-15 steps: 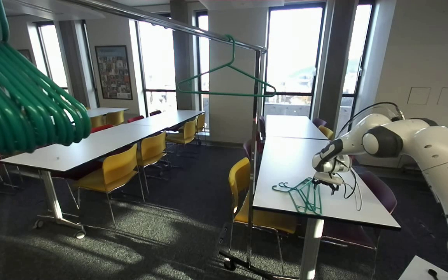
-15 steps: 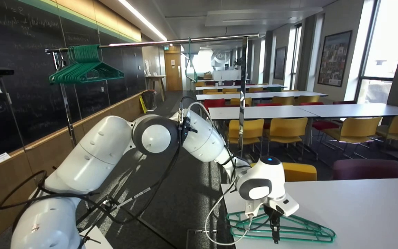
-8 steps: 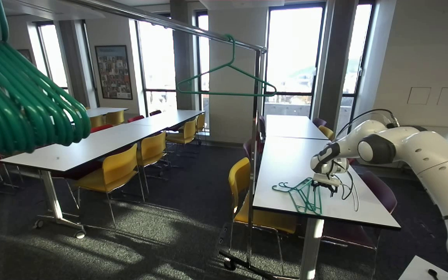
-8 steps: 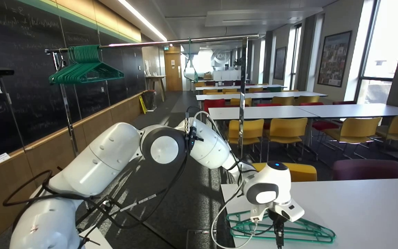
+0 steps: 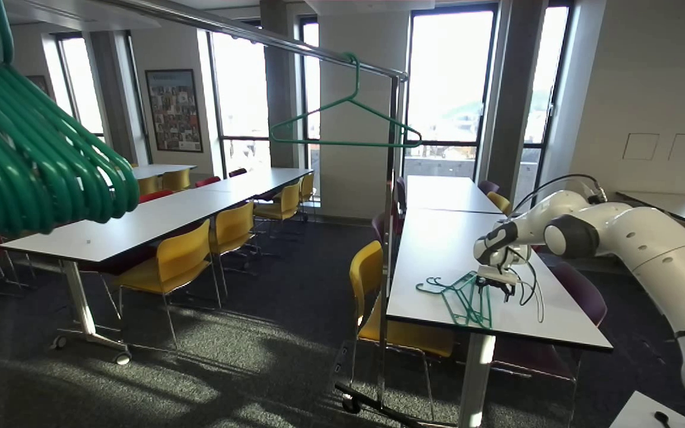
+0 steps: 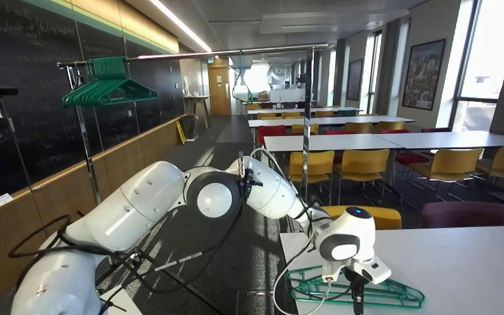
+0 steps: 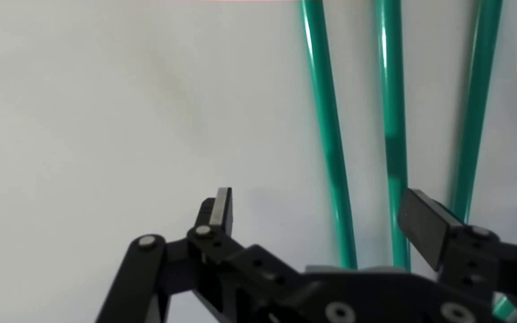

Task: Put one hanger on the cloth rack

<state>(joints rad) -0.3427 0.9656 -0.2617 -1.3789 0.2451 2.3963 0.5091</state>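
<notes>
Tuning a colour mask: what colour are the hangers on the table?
Green, slightly bluish, with no pattern. The hangers show best in the wrist view.

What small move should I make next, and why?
Probably nudge the gripper toward the wrist view's left before closing: the leftmost hanger bar shows between the open fingers, but so does the middle bar, close beside one finger; closing now might catch both.

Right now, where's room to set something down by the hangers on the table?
The table is bare between the hangers and a purple chair, and on toward the window. Crowded: around the hangers, where the gripper and arm hang.
</notes>
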